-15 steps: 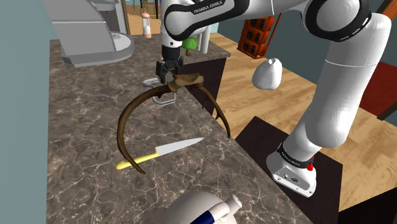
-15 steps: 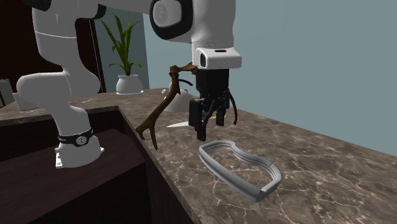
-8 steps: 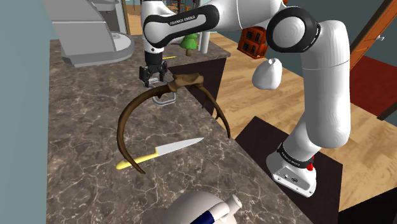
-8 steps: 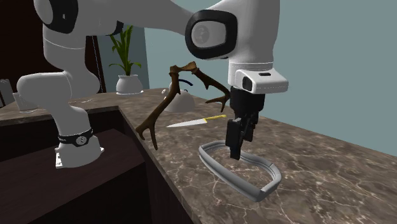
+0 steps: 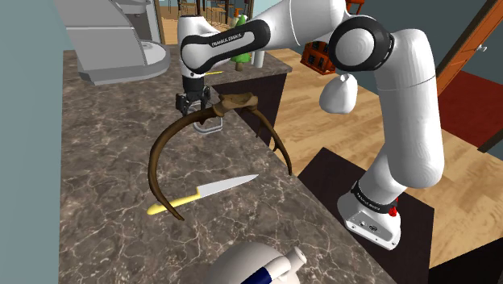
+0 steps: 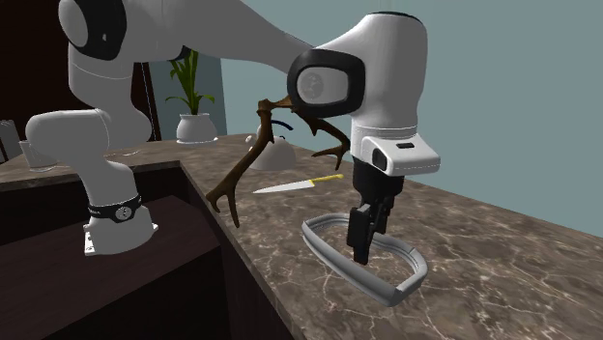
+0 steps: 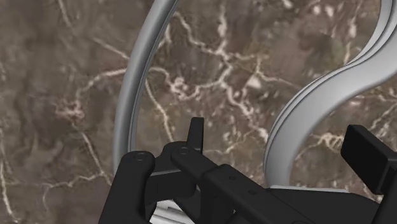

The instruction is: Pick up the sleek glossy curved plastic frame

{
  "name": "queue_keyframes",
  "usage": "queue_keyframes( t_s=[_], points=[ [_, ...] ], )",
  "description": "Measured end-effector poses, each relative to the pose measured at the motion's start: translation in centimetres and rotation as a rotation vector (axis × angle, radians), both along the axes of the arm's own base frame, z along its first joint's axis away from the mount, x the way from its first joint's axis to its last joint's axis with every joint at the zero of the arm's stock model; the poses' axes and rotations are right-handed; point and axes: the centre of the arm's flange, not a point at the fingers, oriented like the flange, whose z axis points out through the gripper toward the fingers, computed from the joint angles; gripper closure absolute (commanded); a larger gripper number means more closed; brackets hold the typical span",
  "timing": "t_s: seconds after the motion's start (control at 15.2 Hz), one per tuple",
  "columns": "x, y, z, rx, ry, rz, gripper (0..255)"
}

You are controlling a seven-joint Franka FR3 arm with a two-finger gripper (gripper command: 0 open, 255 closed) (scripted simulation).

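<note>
**Hand and frame on the worktop.** The hand points down at the worktop with its two black fingers spread apart, released and clasping nothing. In the wrist view we see one curved stretch of the grey frame passing between the fingers, with a gap on either side. A second stretch of its rim arcs away outside one finger.

In the second exterior view the frame lies flat on the dark veined stone at lower centre, close to the worktop's front edge. The fingertips are low over its rim, on the far side.

Left of the hand in that picture, a brown branching antler rises by the worktop's edge. A knife with a yellow handle lies at mid-frame.

In the shoulder view we find the hand at upper centre, beside the antler's base, and the knife at lower centre. The white arm bends back to the stand at lower right. A potted plant occupies the upper left of the second exterior view.
</note>
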Motion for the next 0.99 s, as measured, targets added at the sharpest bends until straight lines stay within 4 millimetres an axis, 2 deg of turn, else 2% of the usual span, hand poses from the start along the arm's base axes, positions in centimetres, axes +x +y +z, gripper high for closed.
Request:
queue_keyframes(
  t_s=[0.07, 0.73, 0.99],
  points=[
    [0.0, 0.0, -0.2, 0.000, 0.000, 0.000, 255],
    [0.0, -0.1, -0.4, 0.000, -0.003, 0.000, 255],
    [0.0, -0.1, 1.0, 0.000, -0.001, 0.000, 255]
  ],
)
